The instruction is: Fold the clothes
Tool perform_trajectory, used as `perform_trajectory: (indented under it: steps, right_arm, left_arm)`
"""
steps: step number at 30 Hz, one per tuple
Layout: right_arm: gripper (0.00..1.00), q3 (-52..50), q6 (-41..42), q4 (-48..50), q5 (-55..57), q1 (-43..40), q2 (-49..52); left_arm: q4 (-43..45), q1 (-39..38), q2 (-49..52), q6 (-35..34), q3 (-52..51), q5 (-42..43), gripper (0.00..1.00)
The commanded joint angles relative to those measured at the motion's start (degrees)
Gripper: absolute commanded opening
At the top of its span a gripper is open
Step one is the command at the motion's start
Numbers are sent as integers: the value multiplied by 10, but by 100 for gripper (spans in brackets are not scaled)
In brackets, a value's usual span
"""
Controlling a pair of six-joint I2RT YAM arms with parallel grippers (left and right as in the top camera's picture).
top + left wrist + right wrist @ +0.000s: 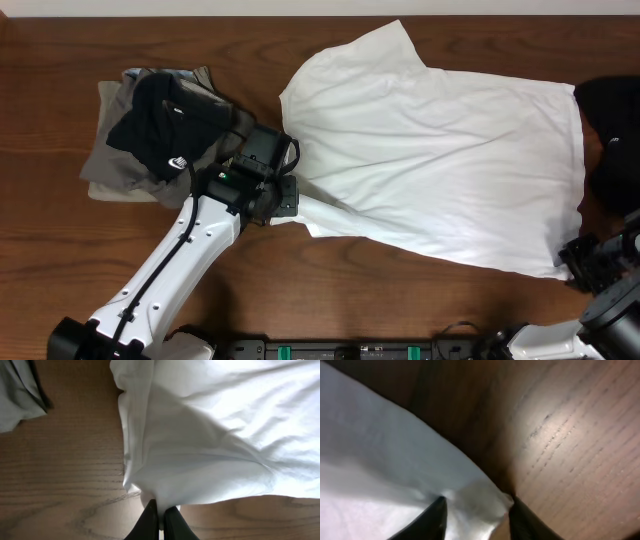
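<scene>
Showing 1 large white T-shirt [440, 150] lying mostly flat across the middle and right of a brown wooden worktop [60, 230]. Pinching a raised fold at the shirt's near left edge with the left claw [159, 516], fingers pressed almost together on the cloth. Straddling the shirt's near right corner with the right claw [477, 510], fingers spread, fabric lying between them. Resting at far left, 1 heap of black, grey and khaki clothes [150, 135]; peeking in at the right edge, 1 black garment [612, 120].
</scene>
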Motion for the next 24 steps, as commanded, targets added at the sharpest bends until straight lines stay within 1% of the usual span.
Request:
perform_trajectory:
  steps: [1,3,5,8,12,16,18,20,24]
  right_arm:
    - [16,-21,21,2,43,1,12]
    - [8,-15,21,-7,53,1,10]
    - [6,2,21,-26,55,2,7]
    - [4,36,20,-60,42,2,-2]
    - [3,96,-7,-112,32,2,-29]
    - [4,174,-64,-158,28,2,-67]
    - [4,206,-71,-168,9,2,-84]
    - [4,223,-71,-170,-3,3,-95]
    - [4,225,-71,-174,-5,17,-101]
  left_arm:
    - [-2,3,-2,-5,4,-1,6]
    - [-2,3,-2,-5,4,-1,6]
    - [-4,3,-2,-5,4,-1,6]
    - [-10,3,-2,-5,4,-1,6]
    - [-26,3,-2,-5,4,-1,6]
    - [-71,3,-2,-3,4,-1,6]
    - [-91,3,-2,-3,4,-1,6]
    - [-103,3,-2,-2,4,-1,7]
    - [-107,3,-2,6,4,0,7]
